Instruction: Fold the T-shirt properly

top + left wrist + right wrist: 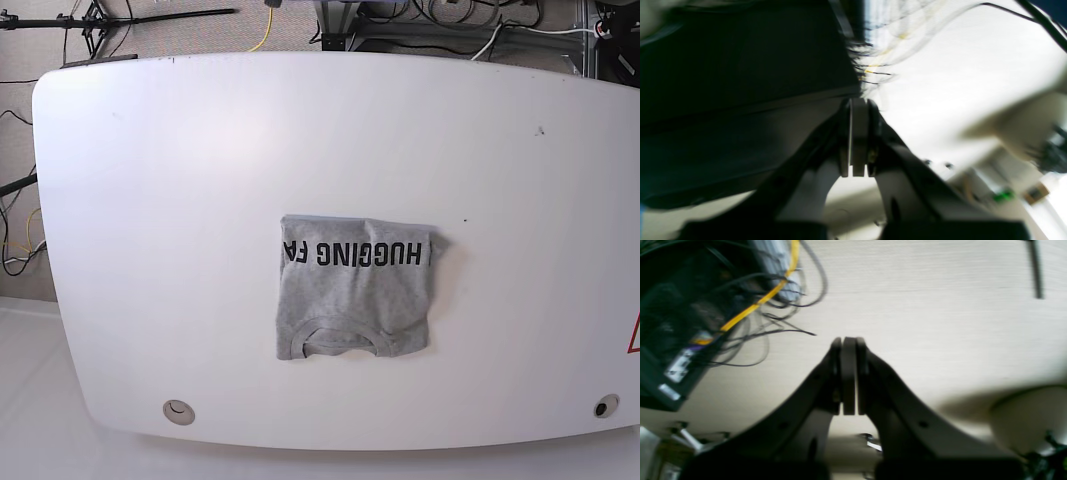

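Note:
The light grey T-shirt [355, 290] lies folded into a rough square on the white table [150, 200], right of centre. Its black lettering [360, 255] faces up near the far edge, and its ribbed collar [335, 343] is at the near edge. Neither arm shows in the base view. In the blurred left wrist view, my left gripper [858, 100] is shut with nothing between its pads and no shirt in sight. In the right wrist view, my right gripper [848, 339] is shut and empty over a pale surface.
The table has a round hole near each front corner [179, 410] [601, 407]. Cables and stands lie beyond the far edge [270, 20]. The right wrist view shows dark equipment with a yellow cable [753, 306] at the left.

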`<control>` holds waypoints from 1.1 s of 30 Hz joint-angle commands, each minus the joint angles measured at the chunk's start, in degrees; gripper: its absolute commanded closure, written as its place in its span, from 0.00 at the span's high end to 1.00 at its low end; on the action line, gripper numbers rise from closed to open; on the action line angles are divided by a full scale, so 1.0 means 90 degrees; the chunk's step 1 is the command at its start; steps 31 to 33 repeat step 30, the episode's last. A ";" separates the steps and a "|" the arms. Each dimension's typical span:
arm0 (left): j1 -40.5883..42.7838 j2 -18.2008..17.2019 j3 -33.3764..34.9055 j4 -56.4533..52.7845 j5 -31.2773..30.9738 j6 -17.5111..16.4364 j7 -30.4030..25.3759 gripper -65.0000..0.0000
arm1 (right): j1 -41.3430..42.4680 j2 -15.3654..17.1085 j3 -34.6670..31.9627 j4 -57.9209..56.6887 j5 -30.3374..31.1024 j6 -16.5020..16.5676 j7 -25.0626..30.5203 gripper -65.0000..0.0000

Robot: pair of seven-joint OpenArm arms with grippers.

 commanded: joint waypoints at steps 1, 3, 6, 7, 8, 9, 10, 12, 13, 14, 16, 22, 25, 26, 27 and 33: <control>-0.0202 -0.0267 -0.0025 -0.0704 0.0237 0.0334 -0.0449 0.00 | 0.0197 0.0101 -0.0008 -0.0533 -0.0013 0.0023 0.0273 0.00; -0.0456 -0.0443 -0.0016 -0.1554 0.0423 0.0627 -0.0830 0.00 | 0.0383 0.0081 -0.0057 -0.0836 -0.0121 0.0023 0.0449 0.00; -0.0797 -0.0648 -0.0016 -0.2531 0.0589 0.1008 -0.1270 0.00 | 0.0568 0.0013 -0.0126 -0.0963 -0.0345 0.0013 0.0586 0.00; -0.1012 -0.0775 -0.0016 -0.2960 0.0667 0.1213 -0.1465 0.00 | 0.0637 -0.0095 -0.0145 -0.0982 -0.0414 0.0003 0.0605 0.00; -0.1188 -0.0873 -0.0016 -0.3341 0.0735 0.1418 -0.1631 0.00 | 0.0695 -0.0202 -0.0145 -0.0973 -0.0492 -0.0016 0.0605 0.00; -0.1286 -0.0941 -0.0006 -0.3595 0.0794 0.1555 -0.1748 0.00 | 0.0724 -0.0271 -0.0145 -0.0963 -0.0541 -0.0055 0.0615 0.00; -0.1432 -0.1029 -0.0006 -0.3996 0.0901 0.1799 -0.1924 0.00 | 0.0744 -0.0359 -0.0155 -0.0963 -0.0580 -0.0134 0.0615 0.00; -0.1647 -0.1137 -0.0006 -0.4562 0.1126 0.2180 -0.2168 0.00 | 0.0812 -0.0495 -0.0165 -0.0953 -0.0648 -0.0280 0.0615 0.00; -0.1804 -0.1176 -0.0006 -0.4836 0.1243 0.2395 -0.2266 0.00 | 0.0871 -0.0544 -0.0165 -0.0963 -0.0707 -0.0349 0.0615 0.00; -0.1930 -0.1205 -0.0006 -0.5031 0.1350 0.2551 -0.2344 0.00 | 0.0900 -0.0583 -0.0165 -0.0973 -0.0756 -0.0378 0.0615 0.00; -0.2175 -0.1225 -0.0006 -0.5383 0.1585 0.2893 -0.2461 0.00 | 0.0939 -0.0730 -0.0165 -0.0982 -0.0883 -0.0397 0.0615 0.00; -0.2478 -0.1146 -0.0006 -0.5529 0.2015 0.3313 -0.2481 0.00 | 0.0969 -0.1169 -0.0174 -0.0953 -0.1352 -0.0427 0.0654 0.00; -0.2673 -0.1029 -0.0006 -0.5539 0.2132 0.3332 -0.2481 0.00 | 0.0998 -0.1365 -0.0174 -0.0934 -0.1479 -0.0524 0.0654 0.00; -0.2712 -0.1019 -0.0006 -0.5539 0.2171 0.3332 -0.2481 0.00 | 0.1047 -0.1404 -0.0174 -0.0934 -0.1498 -0.0593 0.0654 0.00; -0.2741 -0.1010 -0.0006 -0.5539 0.2200 0.3332 -0.2481 0.00 | 0.1086 -0.1433 -0.0174 -0.0953 -0.1498 -0.0700 0.0654 0.00; -0.2858 -0.1000 -0.0006 -0.5549 0.2230 0.3332 -0.2481 0.00 | 0.1135 -0.1472 -0.0174 -0.0973 -0.1518 -0.1032 0.0654 0.00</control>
